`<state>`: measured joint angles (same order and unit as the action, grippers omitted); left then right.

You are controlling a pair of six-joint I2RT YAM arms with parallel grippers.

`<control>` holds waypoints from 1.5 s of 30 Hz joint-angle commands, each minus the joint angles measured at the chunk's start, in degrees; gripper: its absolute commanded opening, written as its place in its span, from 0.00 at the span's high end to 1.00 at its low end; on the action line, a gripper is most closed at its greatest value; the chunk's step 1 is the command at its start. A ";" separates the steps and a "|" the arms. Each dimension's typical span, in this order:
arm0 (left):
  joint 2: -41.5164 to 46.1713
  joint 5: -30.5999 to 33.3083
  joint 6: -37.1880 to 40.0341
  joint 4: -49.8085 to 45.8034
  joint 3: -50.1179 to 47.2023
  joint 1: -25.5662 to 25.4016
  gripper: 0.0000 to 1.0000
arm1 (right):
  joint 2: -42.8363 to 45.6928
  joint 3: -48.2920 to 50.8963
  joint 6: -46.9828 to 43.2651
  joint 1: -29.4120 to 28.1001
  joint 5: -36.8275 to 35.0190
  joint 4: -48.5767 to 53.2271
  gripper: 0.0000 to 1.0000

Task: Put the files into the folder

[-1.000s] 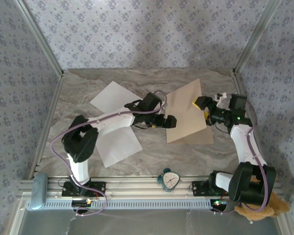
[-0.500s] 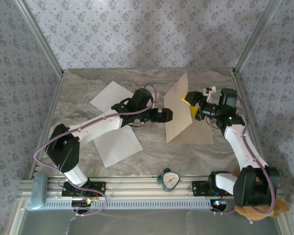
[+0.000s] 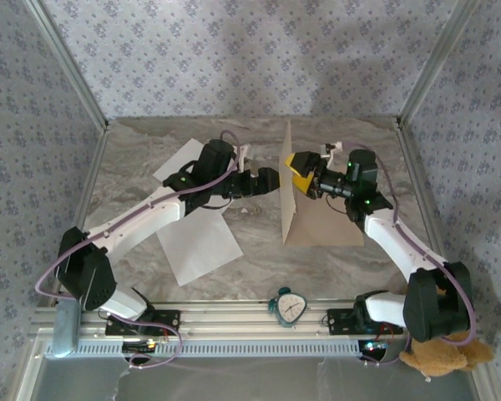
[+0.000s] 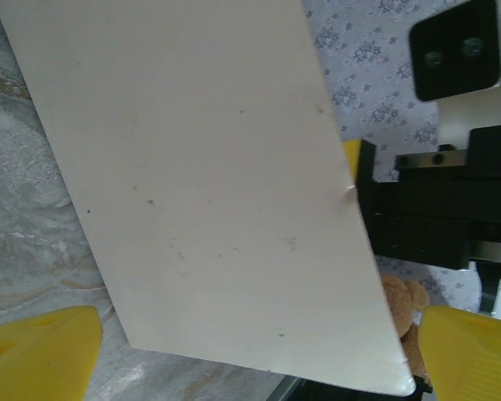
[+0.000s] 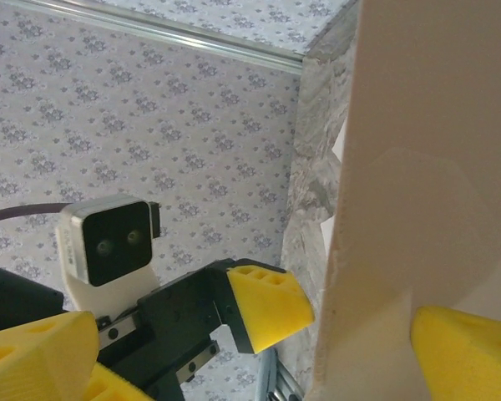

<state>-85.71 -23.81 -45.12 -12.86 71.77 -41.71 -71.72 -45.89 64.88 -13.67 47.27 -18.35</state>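
Observation:
The tan folder [image 3: 334,227] lies open on the table, its upper cover [image 3: 286,180] standing nearly upright on its hinge. My right gripper [image 3: 301,172] is open just right of that cover, yellow fingertips against it; in the right wrist view the cover [image 5: 426,167] fills the right side, behind the right fingertip. My left gripper [image 3: 270,180] is open on the cover's left side, facing its pale face [image 4: 209,184] with nothing held. One white file [image 3: 182,163] lies at the back left, another file [image 3: 199,246] nearer the front.
A small teal clock [image 3: 289,307] sits on the front rail between the arm bases. A brown teddy bear [image 3: 441,355] rests at the front right corner. Metal frame posts and patterned walls enclose the marble table [image 3: 250,267].
The folder's cover has swung up from a low lean to nearly upright. My right gripper moved left with it; my left arm rose and drew back to the left.

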 commanded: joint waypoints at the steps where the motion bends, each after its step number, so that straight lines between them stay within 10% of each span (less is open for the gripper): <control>1: 1.97 -1.63 -1.28 0.57 0.21 0.40 0.03 | -1.30 0.65 2.24 -2.13 -2.15 -6.03 0.02; 21: 2.52 -1.32 -1.65 -1.63 -5.28 5.57 0.19 | -12.07 3.83 11.98 -10.06 -6.45 -28.04 0.01; 45: 4.65 -3.51 1.80 -0.11 -15.75 17.63 0.31 | -6.58 3.50 4.51 -8.28 -4.59 -15.46 0.01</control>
<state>-82.54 -25.78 -45.60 -15.16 56.66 -25.06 -81.01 -42.39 72.47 -22.61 41.65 -36.88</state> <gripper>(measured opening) 0.692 0.985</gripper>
